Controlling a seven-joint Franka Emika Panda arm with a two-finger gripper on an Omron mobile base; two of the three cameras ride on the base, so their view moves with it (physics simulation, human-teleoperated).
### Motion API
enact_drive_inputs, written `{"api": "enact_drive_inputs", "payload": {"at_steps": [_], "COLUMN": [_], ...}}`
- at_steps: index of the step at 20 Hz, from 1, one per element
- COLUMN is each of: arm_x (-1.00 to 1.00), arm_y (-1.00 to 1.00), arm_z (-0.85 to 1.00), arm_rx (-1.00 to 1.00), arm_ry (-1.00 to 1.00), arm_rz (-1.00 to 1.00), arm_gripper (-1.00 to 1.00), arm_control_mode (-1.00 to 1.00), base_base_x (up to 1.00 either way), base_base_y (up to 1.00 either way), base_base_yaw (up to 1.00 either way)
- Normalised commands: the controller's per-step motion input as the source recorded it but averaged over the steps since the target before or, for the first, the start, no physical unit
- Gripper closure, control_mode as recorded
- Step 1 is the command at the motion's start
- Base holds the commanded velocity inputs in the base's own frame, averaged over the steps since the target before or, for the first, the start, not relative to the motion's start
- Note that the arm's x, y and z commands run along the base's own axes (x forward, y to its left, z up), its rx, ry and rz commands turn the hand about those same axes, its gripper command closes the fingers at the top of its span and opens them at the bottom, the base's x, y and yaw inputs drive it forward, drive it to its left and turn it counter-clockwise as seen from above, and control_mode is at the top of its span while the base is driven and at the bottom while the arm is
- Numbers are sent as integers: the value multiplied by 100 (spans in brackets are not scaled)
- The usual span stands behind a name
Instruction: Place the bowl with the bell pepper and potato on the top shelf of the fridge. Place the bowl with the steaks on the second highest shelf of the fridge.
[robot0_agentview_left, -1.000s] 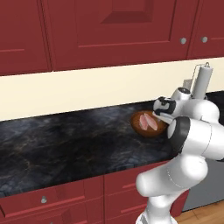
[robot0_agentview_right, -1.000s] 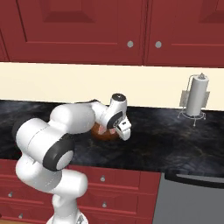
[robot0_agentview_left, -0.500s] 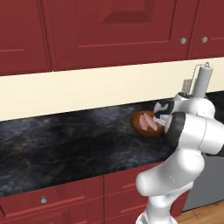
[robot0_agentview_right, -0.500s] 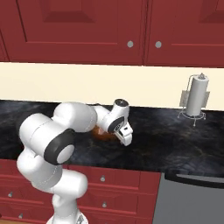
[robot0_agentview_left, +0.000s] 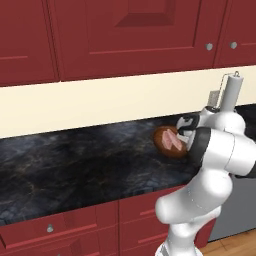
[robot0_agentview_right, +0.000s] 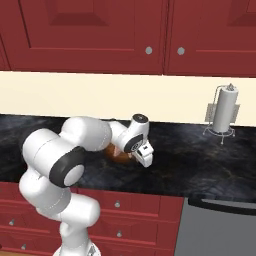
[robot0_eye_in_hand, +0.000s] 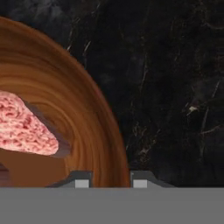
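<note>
Counter (robot0_agentview_left: 75, 165): black stone, glossy, thin pale and brownish veining. Runs under dark red panelled cabinets with small round metal knobs; cream wall strip between the two.

Bowl with the steaks (robot0_agentview_left: 167, 142): wide, shallow, dark reddish-brown, sits on the counter near the back wall, just left of the arm's white forearm in the left base view. Hand view shows its inner wall (robot0_eye_in_hand: 65, 109) with fine concentric rings, wood-like finish, rim curving down to the bottom edge.

Contents: the steaks (robot0_eye_in_hand: 26, 131), flat pink slabs, marbled grain, paler edge, lying on the bowl floor. One wedge tip points toward the rim.

Gripper (robot0_eye_in_hand: 107, 183): two small dark tips stand narrowly apart, one on each side of the bowl rim, one inside and one outside. Jaws closed down onto that rim.

Far right, on the counter: upright grey paper towel roll in wire holder (robot0_agentview_right: 222, 112), well apart from the bowl.
</note>
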Motion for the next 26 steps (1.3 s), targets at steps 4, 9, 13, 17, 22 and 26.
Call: {"api": "enact_drive_inputs", "payload": {"at_steps": [4, 9, 13, 17, 22, 26], "arm_x": [-67, -99, -100, -100, -100, -61], "arm_y": [13, 37, 48, 64, 65, 22], "arm_z": [46, 100, 100, 100, 99, 36], "arm_rx": [-2, -4, 0, 0, 21, 11], "arm_ry": [-27, -32, -14, -2, 0, 5], "arm_rz": [0, 0, 0, 0, -1, -1], "arm_gripper": [100, 100, 100, 100, 100, 100], "arm_control_mode": [-100, -100, -100, -100, -100, -100], "base_base_x": [0, 0, 0, 0, 0, 0], "base_base_y": [0, 0, 0, 0, 0, 0], "base_base_yaw": [0, 0, 0, 0, 0, 0]}}
